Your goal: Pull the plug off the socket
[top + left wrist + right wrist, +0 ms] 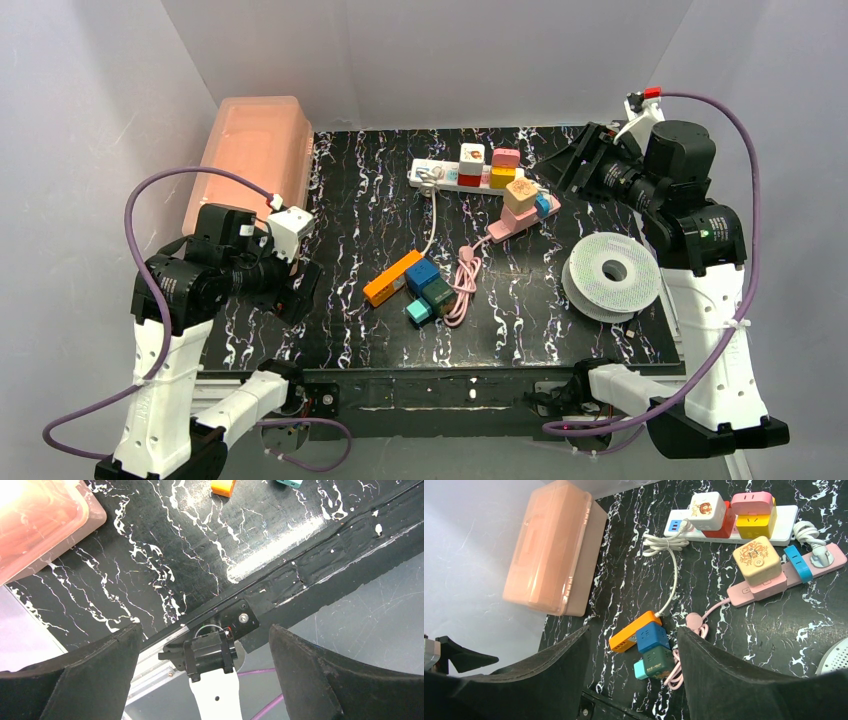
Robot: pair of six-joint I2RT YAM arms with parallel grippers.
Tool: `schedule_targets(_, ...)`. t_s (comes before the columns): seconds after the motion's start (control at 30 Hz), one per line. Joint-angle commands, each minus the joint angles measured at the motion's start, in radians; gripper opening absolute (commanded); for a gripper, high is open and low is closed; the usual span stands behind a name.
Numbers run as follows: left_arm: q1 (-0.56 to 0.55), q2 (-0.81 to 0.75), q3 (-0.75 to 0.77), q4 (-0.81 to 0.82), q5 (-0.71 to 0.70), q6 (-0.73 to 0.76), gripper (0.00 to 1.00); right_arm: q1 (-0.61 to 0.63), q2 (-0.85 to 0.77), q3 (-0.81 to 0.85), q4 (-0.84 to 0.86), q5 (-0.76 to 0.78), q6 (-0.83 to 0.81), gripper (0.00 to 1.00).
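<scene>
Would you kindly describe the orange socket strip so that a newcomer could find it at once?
On the black marbled table, look near the middle, towards the near edge. There lies the short orange strip, slanted, with a blue cube against its side. It is the only orange strip; the long white strip and the pink strip lie farther back.

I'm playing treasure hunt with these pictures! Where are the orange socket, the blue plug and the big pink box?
orange socket (387,282): top view, its bare orange top.
blue plug (652,636): right wrist view, its top face.
pink box (255,150): top view, middle of its lid.
</scene>
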Motion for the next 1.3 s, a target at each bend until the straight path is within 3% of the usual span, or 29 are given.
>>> schedule_targets(0.0,0.007,0.005,0.008,-0.248,0.027,0.001,1.0,-0.003,-0.007,-0.019,0.026,-0.002,-0.016,0.72)
schedule_targets(0.2,0.007,0.014,0.027,-0.252,0.027,0.0,1.0,-0.003,0.008,0.066,-0.002,0.018,-0.013,0.72)
schedule_targets(1.27,0.007,-0.012,-0.013,-0.239,0.026,0.005,1.0,-0.003,0.005,0.038,-0.006,0.027,-0.001,0.72)
